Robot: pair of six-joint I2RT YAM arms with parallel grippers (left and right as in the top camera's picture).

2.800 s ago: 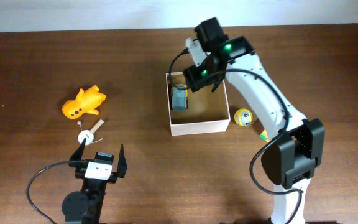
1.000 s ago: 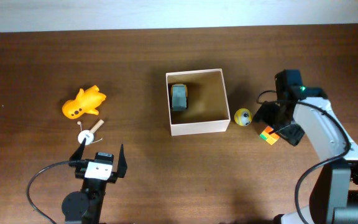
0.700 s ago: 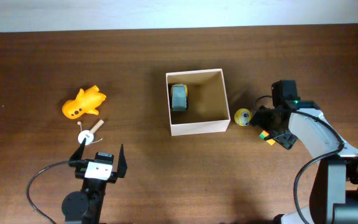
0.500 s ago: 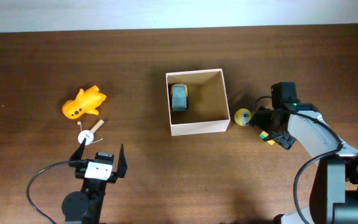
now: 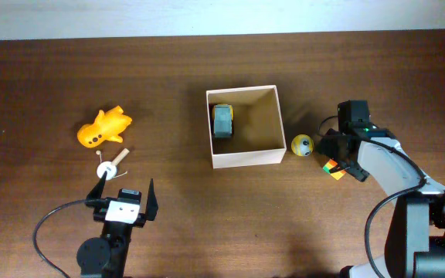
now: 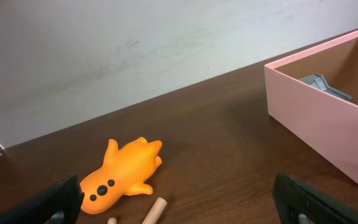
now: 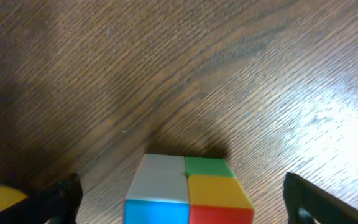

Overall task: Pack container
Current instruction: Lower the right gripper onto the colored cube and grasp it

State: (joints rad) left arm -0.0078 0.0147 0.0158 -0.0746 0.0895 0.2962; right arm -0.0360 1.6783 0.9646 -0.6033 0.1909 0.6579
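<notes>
The container [image 5: 245, 158], a square shallow box with white walls and a tan inside, stands mid-table with a grey-green toy [image 5: 222, 120] in its left part; its wall also shows in the left wrist view [image 6: 319, 127]. My right gripper [image 5: 340, 160] is open, low over a small multicoloured cube [image 5: 331, 167], which lies between its fingers in the right wrist view [image 7: 188, 193]. A yellow ball [image 5: 302, 144] lies between the cube and the box. My left gripper [image 5: 123, 197] is open and empty at the front left. An orange animal toy [image 5: 103, 127] lies far left.
A small wooden peg with a white disc [image 5: 111, 165] lies just ahead of the left gripper, its tip visible in the left wrist view [image 6: 153, 210]. The orange animal toy also shows there [image 6: 122, 170]. A pale wall runs along the table's far edge.
My right arm swung from over the box to the right side of the table and came down over the multicoloured cube. The left arm has not moved.
</notes>
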